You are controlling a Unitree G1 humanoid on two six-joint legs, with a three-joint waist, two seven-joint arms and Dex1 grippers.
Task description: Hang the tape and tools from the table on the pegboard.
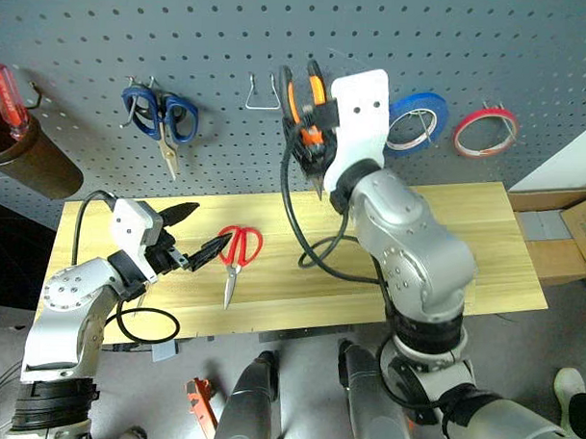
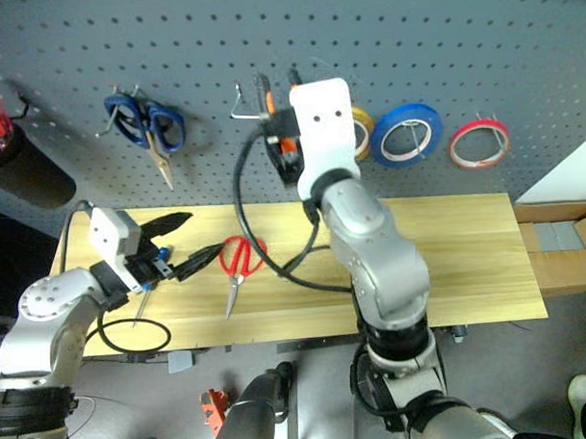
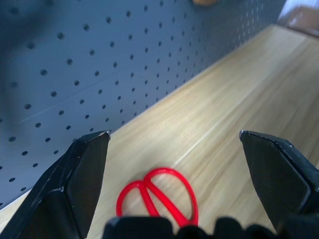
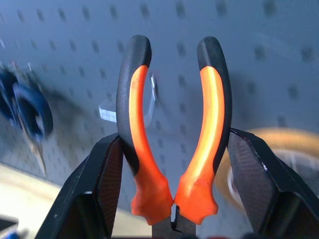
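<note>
Held up against the dark grey pegboard (image 1: 78, 39) are the orange-and-black pliers (image 4: 172, 124), handles up, with my right gripper (image 1: 310, 133) shut on them beside a wire hook (image 1: 264, 93). The red scissors (image 1: 237, 251) lie flat on the pale wood table (image 1: 466, 235), blades toward the front edge. Just left of their loops, my left gripper (image 1: 208, 228) hovers open and empty. The thin red tape ring (image 1: 486, 131) hangs on the pegboard at far right. A slim blue-handled tool (image 2: 144, 296), apparently the screwdriver, lies partly hidden under the left gripper.
On the pegboard hang blue-looped scissors (image 1: 160, 114), a blue tape roll (image 1: 417, 118) and a yellow roll (image 2: 360, 131) partly behind my right wrist. A dark cup (image 1: 30, 157) with a red screwdriver (image 1: 8, 99) sits far left. Cardboard boxes (image 1: 572, 229) stand past the table's right end.
</note>
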